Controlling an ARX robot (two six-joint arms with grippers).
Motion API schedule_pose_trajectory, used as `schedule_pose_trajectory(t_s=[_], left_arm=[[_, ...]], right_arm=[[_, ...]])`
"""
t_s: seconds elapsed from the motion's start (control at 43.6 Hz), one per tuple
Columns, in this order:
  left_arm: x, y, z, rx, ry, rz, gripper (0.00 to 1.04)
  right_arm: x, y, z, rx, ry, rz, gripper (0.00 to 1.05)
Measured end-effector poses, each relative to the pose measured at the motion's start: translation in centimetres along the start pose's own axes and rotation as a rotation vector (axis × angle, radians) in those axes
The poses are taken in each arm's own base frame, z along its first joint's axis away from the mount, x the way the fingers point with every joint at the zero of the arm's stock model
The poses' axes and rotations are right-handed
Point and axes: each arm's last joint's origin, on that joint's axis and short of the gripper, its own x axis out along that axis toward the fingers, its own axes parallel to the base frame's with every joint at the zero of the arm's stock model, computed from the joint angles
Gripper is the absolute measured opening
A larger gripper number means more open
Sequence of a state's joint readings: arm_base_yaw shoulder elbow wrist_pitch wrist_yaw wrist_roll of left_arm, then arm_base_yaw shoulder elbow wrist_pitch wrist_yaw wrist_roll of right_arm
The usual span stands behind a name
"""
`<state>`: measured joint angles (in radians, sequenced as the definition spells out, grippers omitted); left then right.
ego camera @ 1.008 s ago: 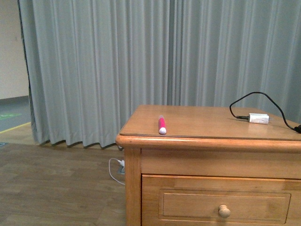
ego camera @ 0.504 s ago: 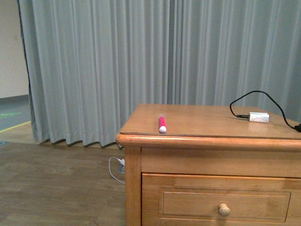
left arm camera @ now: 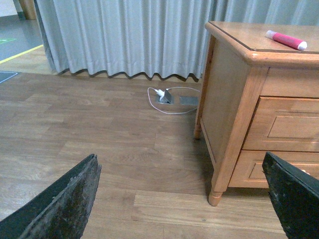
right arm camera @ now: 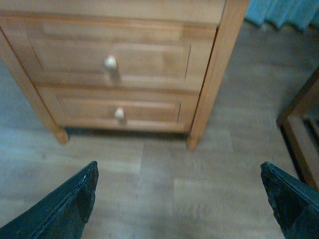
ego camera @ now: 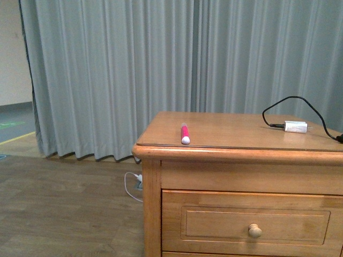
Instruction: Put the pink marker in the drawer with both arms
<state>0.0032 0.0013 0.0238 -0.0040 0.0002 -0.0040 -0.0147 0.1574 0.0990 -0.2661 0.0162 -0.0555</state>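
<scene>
The pink marker (ego camera: pixel 185 133) was recorded lying flat on the dresser top (ego camera: pixel 230 131), near its front edge and left corner, white end forward, well apart from the white adapter (ego camera: pixel 295 127). The drawer (ego camera: pixel 214 225) beneath was noted closed. The left gripper (left arm camera: pixel 179 164) and right gripper (right arm camera: pixel 178 169) were observed spread wide and empty above the floor (left arm camera: pixel 99 129).

I get soft, even room light in the front view, with a faint sheen on the dresser (ego camera: pixel 230 131) top. My right wrist view is blurred and bluish; the left looks sharp.
</scene>
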Motion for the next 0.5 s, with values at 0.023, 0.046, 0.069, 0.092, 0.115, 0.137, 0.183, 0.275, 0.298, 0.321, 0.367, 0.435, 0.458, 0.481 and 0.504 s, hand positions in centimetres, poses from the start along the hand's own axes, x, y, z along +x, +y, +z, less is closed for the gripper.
schedule_pose_trajectory(t_s=[0.023, 0.046, 0.069, 0.092, 0.115, 0.137, 0.183, 0.275, 0.298, 0.321, 0.367, 0.435, 0.458, 0.481, 0.504], left_arm=[[0.0, 0.0, 0.0, 0.000, 0.000, 0.000, 0.99], [0.0, 0.0, 0.0, 0.000, 0.000, 0.000, 0.99], [0.0, 0.0, 0.0, 0.000, 0.000, 0.000, 0.99], [0.0, 0.0, 0.0, 0.000, 0.000, 0.000, 0.99], [0.0, 0.0, 0.0, 0.000, 0.000, 0.000, 0.99], [0.0, 0.0, 0.0, 0.000, 0.000, 0.000, 0.99], [0.0, 0.0, 0.0, 0.000, 0.000, 0.000, 0.99], [0.0, 0.0, 0.0, 0.000, 0.000, 0.000, 0.99], [0.0, 0.0, 0.0, 0.000, 0.000, 0.000, 0.99], [0.0, 0.0, 0.0, 0.000, 0.000, 0.000, 0.99], [0.0, 0.0, 0.0, 0.000, 0.000, 0.000, 0.99], [0.0, 0.0, 0.0, 0.000, 0.000, 0.000, 0.99], [0.0, 0.0, 0.0, 0.000, 0.000, 0.000, 0.99], [0.0, 0.0, 0.0, 0.000, 0.000, 0.000, 0.99], [0.0, 0.0, 0.0, 0.000, 0.000, 0.000, 0.99]], right_arm=[[0.1, 0.0, -0.2, 0.004, 0.043, 0.007, 0.96], [0.2, 0.0, -0.3, 0.008, 0.070, 0.011, 0.96], [0.3, 0.0, -0.4, 0.010, 0.086, 0.013, 0.96], [0.5, 0.0, -0.2, 0.013, 0.098, 0.017, 0.96], [0.6, 0.0, 0.2, 0.019, 0.101, 0.023, 0.96], [0.8, 0.1, 0.6, 0.029, 0.101, 0.035, 0.96], [1.4, 0.1, 1.6, 0.041, 0.091, 0.045, 0.96], [2.8, 0.3, 2.9, 0.051, 0.085, 0.059, 0.96], [3.2, 0.4, 3.2, 0.053, 0.086, 0.062, 0.96], [3.7, 0.5, 3.5, 0.056, 0.087, 0.064, 0.96], [4.7, 0.7, 4.0, 0.056, 0.094, 0.063, 0.96], [6.3, 1.1, 4.7, 0.052, 0.103, 0.063, 0.96], [6.9, 1.3, 5.0, 0.050, 0.106, 0.065, 0.96], [7.4, 1.6, 5.2, 0.048, 0.109, 0.070, 0.96], [7.9, 1.8, 5.4, 0.045, 0.111, 0.069, 0.96]])
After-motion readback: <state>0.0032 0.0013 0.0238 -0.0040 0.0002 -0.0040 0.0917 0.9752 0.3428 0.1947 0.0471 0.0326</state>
